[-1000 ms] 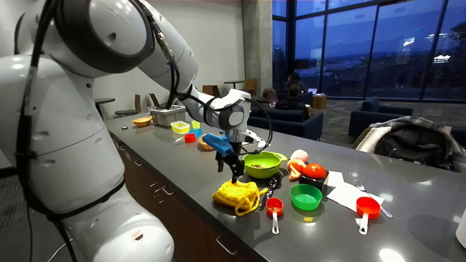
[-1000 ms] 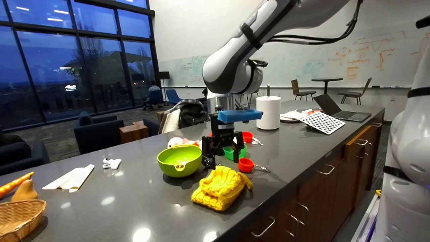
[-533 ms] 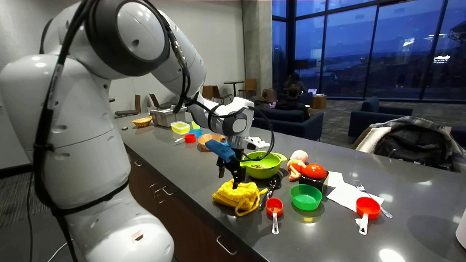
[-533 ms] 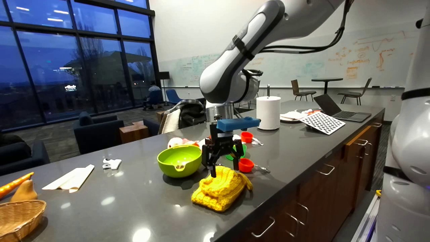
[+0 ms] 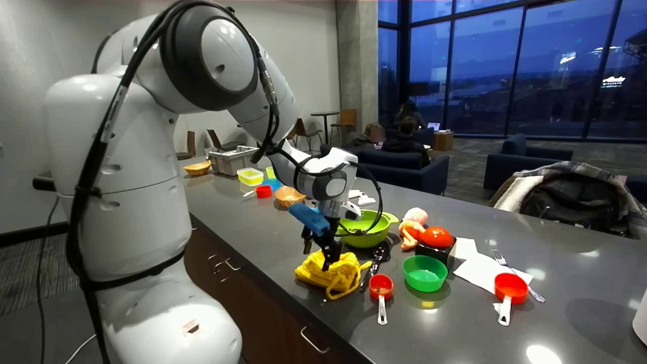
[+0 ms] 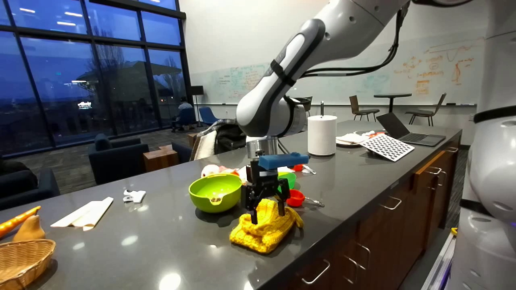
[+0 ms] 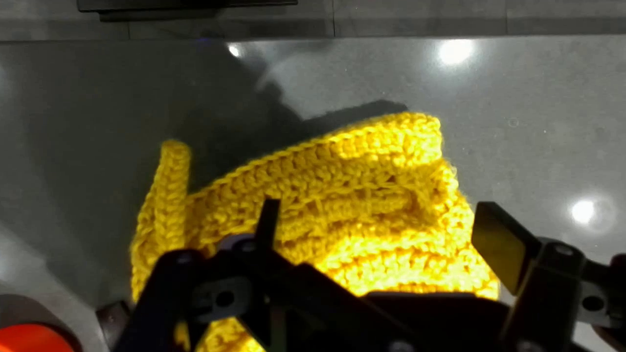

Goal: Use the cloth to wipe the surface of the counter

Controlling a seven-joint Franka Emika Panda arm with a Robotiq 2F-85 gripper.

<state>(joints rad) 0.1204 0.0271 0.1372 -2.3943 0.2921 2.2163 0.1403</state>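
A yellow knitted cloth (image 5: 317,278) lies bunched on the dark grey counter (image 5: 242,217), near its front edge. It also shows in an exterior view (image 6: 262,238) and fills the middle of the wrist view (image 7: 352,190). My gripper (image 5: 319,257) points down over the cloth in both exterior views (image 6: 267,215). In the wrist view my gripper (image 7: 384,227) is open, its fingers wide apart, one over the cloth and one by its right edge. Cloth lies between the fingers. Whether the fingertips touch it I cannot tell. The gripper body hides the lower part of the cloth.
A green bowl (image 6: 215,195) stands close beside the gripper. A black spoon (image 5: 373,268), a red measuring cup (image 5: 380,287) and a green cup (image 5: 424,277) lie near the cloth. A paper towel roll (image 6: 321,135) and a wicker basket (image 6: 24,262) stand farther off.
My gripper has moved down to the cloth, and its fingertips are now lower in both exterior views. The arm's upper links have swung forward. The cloth has not moved.
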